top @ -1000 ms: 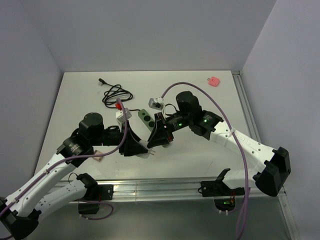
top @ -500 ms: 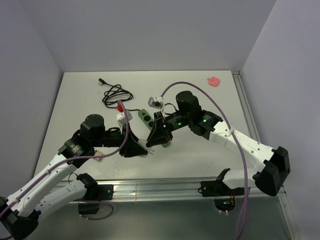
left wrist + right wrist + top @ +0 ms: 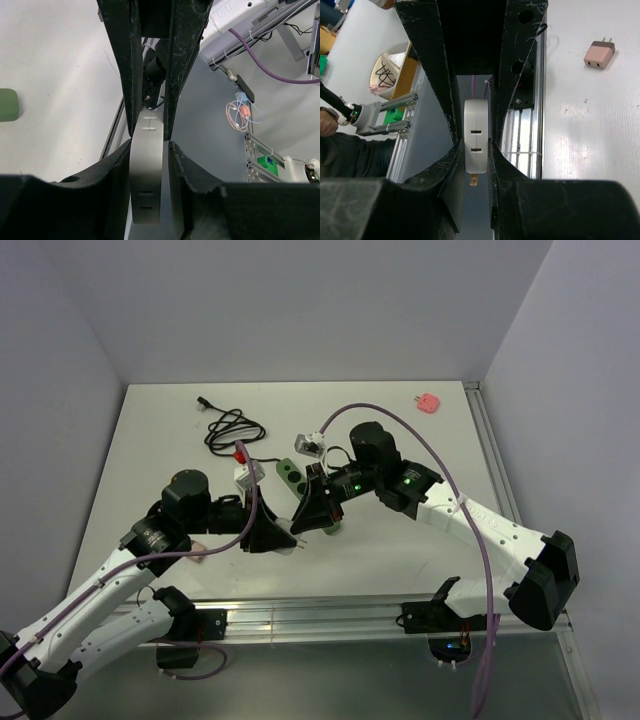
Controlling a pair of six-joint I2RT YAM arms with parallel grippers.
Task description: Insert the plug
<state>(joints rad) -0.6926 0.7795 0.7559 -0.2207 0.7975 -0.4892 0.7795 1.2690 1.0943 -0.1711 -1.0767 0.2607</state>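
Plug [image 3: 475, 147], white, sits clamped in the right tool [image 3: 475, 125]; the left tool [image 3: 148, 131] is closing on the same plug [image 3: 147, 175].

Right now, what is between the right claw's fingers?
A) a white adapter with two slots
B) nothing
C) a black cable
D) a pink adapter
A: the right claw clamps the white adapter, two slots facing its camera; the pink adapter lies apart.

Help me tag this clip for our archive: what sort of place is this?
Probably a robotics lab test cell: a white table boxed in by plain panels, a left arm and right arm mounted at an aluminium rail, and a black cable and pink adapter laid out as props.
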